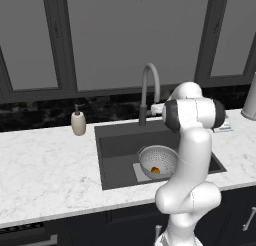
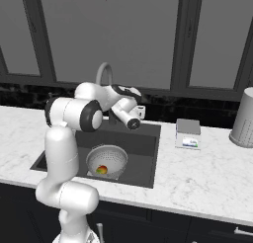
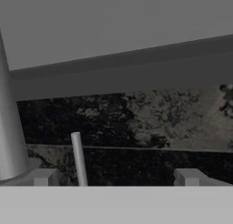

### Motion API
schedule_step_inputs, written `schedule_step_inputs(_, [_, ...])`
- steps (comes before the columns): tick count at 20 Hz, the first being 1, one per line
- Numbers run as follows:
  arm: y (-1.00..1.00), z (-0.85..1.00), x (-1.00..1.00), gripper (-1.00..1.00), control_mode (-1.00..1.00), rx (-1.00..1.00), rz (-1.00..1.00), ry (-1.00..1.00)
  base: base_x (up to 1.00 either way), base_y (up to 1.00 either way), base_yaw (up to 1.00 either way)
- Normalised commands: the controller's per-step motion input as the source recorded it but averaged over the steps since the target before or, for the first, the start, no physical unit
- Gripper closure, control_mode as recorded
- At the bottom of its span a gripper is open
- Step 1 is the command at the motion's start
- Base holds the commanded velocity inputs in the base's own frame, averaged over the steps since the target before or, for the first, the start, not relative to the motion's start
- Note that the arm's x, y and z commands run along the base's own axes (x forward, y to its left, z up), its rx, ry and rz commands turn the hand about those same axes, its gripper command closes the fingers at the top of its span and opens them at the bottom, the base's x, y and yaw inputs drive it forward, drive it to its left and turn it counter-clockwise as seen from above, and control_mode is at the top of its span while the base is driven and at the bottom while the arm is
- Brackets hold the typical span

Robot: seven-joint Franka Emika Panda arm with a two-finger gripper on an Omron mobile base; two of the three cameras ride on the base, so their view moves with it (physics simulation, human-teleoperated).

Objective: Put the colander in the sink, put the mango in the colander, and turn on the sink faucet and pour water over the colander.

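The faucet (image 1: pixel 149 85) at the sink's (image 1: pixel 117 145) back edge is hard and smooth. Push its thin lever (image 3: pixel 78 158). The gripper (image 3: pixel 116 176) is open, holding nothing.

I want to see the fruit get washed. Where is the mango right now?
The mango lies inside the colander, which sits in the sink near its middle in the left base view, below and in front of the faucet.
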Motion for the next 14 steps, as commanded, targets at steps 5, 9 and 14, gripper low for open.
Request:
schedule_step_inputs(5, [0.03,-0.11,0.16,-1.00,-1.00,0.00,0.00,0.00,0.00,0.00,0.00])
schedule_step_inputs(9, [0.08,-0.06,0.14,-1.00,-1.00,0.00,0.00,0.00,0.00,0.00,0.00])
schedule_step_inputs(14, [0.13,-0.01,0.07,-1.00,-1.00,0.00,0.00,0.00,0.00,0.00,0.00])
